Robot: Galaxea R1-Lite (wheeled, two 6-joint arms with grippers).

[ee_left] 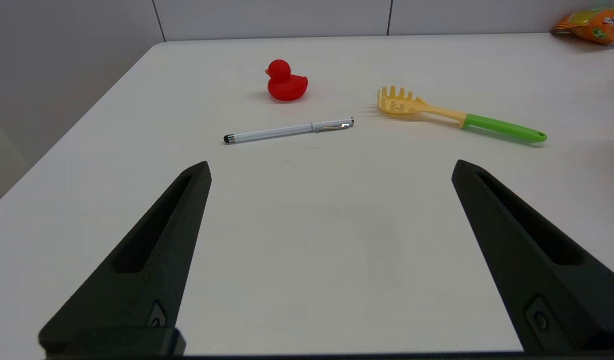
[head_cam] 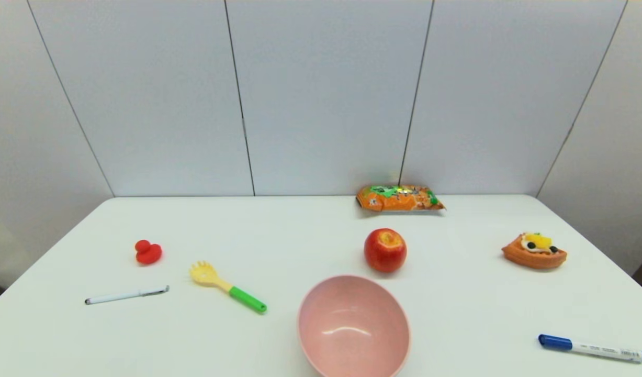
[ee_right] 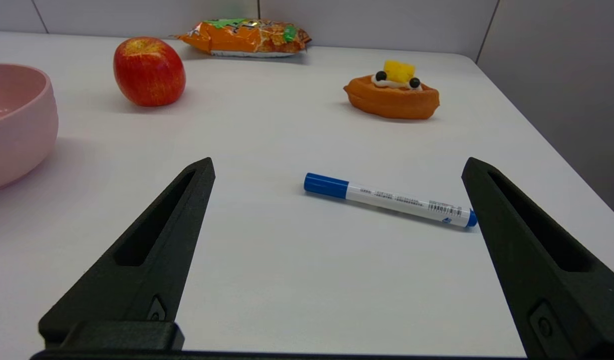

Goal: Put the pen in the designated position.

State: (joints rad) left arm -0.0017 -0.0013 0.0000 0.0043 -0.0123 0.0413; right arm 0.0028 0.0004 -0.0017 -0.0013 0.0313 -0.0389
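On the table's left side the pen lies flat, dark tip pointing to the left edge, clip end toward the yellow fork with a green handle just beside it. Red duck sits near, behind the pen, not touching. Nothing lies on the pen. Left gripper hangs short of the pen, its 2 fingers spread wide, holding nothing. Right gripper likewise spread and empty, over the blue-capped marker at the right front. Pink bowl front centre, red apple just behind it, orange snack bag at the back edge, toy waffle far right. White tabletop, grey panelled walls behind.
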